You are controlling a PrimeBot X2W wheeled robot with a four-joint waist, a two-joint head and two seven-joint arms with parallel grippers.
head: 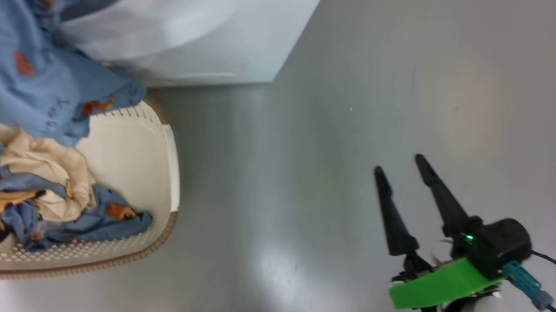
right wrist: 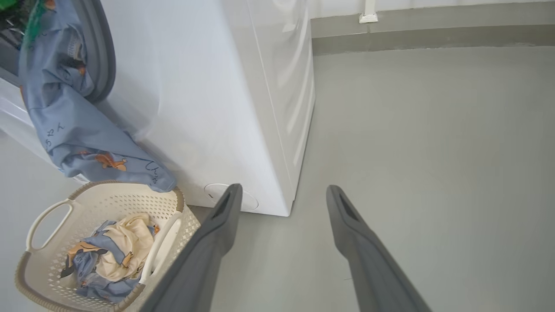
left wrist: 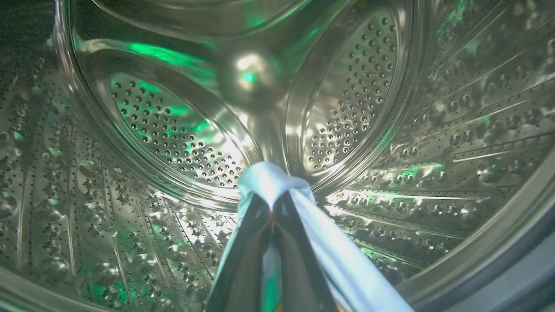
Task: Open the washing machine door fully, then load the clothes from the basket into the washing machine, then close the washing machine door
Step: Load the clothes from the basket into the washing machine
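Left gripper (left wrist: 272, 203) is pinched tight on a fold of the blue garment (left wrist: 338, 260), with its tips inside the steel drum (left wrist: 173, 130) of the washing machine (head: 194, 21). On the head camera I see that garment trailing out of the opening, its lower end reaching the basket (head: 127, 144) rim. Right gripper (head: 398, 164) is spread wide and empty over the floor (head: 305, 190), well apart from the basket.

Count: one machine, one basket with two white handles (right wrist: 43, 221), one garment hanging, and one heap of clothes (head: 54, 188) in the basket. The heap has one cream piece, plus blue-and-orange pieces I cannot separate.
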